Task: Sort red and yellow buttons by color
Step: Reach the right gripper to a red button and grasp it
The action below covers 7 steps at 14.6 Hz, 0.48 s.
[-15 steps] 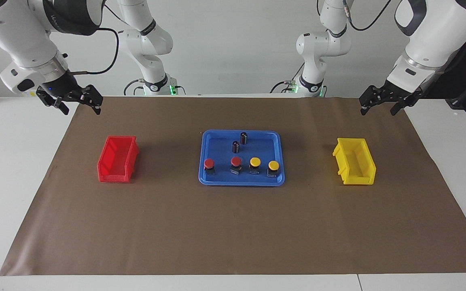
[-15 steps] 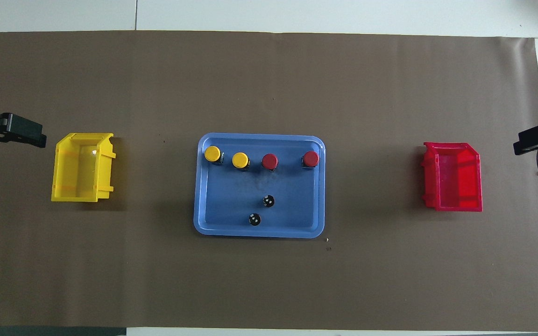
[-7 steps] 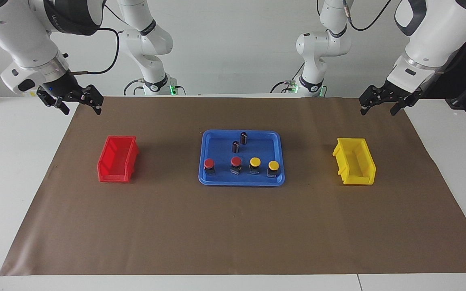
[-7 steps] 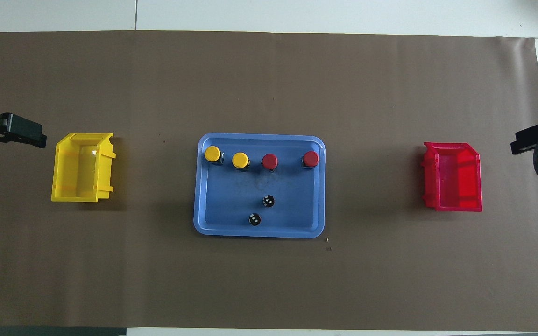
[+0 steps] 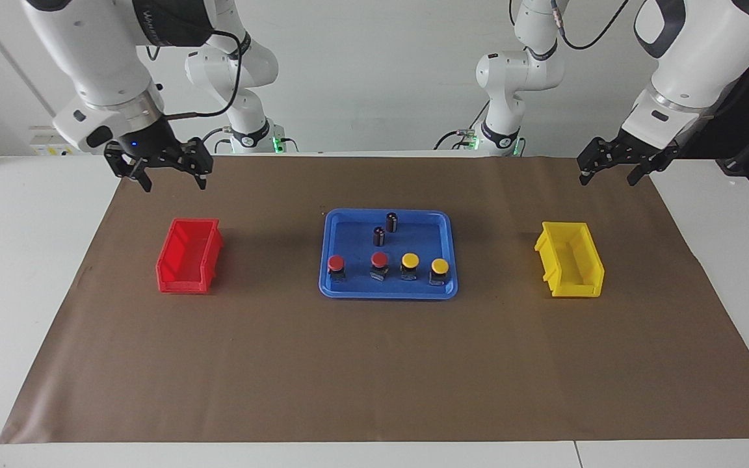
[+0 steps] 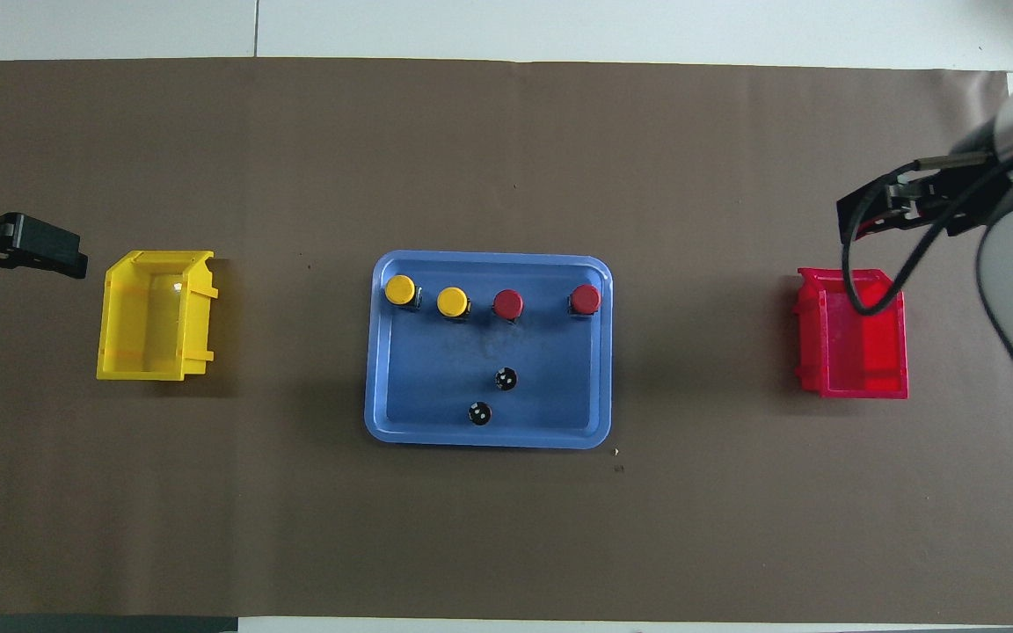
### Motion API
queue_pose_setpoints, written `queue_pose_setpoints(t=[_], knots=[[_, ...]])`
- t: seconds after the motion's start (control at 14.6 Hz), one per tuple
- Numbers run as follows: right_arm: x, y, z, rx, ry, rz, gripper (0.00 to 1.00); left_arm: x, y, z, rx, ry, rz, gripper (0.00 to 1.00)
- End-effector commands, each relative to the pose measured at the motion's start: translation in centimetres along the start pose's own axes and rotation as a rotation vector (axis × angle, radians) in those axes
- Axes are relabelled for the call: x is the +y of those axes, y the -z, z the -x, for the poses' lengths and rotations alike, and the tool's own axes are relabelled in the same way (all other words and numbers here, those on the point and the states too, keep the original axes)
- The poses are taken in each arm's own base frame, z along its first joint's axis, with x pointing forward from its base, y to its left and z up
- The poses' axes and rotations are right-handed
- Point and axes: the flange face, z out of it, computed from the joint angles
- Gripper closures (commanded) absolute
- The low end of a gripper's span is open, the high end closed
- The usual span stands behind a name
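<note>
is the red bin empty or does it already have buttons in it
Empty. The red bin shows only its bare floor in both views; both red buttons are in the blue tray.

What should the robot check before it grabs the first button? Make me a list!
1. All four buttons on the blue tray: ok, two red buttons, two yellow buttons.
2. Red bin has nothing in it: ok.
3. Yellow bin has nothing in it: ok.
4. Right gripper jaws open, holding nothing: ok.
5. Left gripper jaws open, holding nothing: ok.
6. Dark cylinders stand apart from the buttons: ok.
</note>
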Motion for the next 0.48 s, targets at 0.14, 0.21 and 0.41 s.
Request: queue_pose_setpoints(t=[0.14, 0.21, 0.41], knots=[[-11.9, -7.0, -4.1, 0.081, -0.085, -0.064, 0.0, -0.1, 0.1, 1.0, -0.008, 0.008, -0.023, 0.0], [-13.7, -9.5, -3.7, 0.087, -0.084, -0.077, 0.0, -0.2, 0.1, 1.0, -0.008, 0.009, -0.025, 0.0], [-19.0, -15.4, -2.9, 0.071, -0.078, -0.063, 0.0, -0.1, 0.1, 1.0, -0.008, 0.008, -0.023, 0.0]])
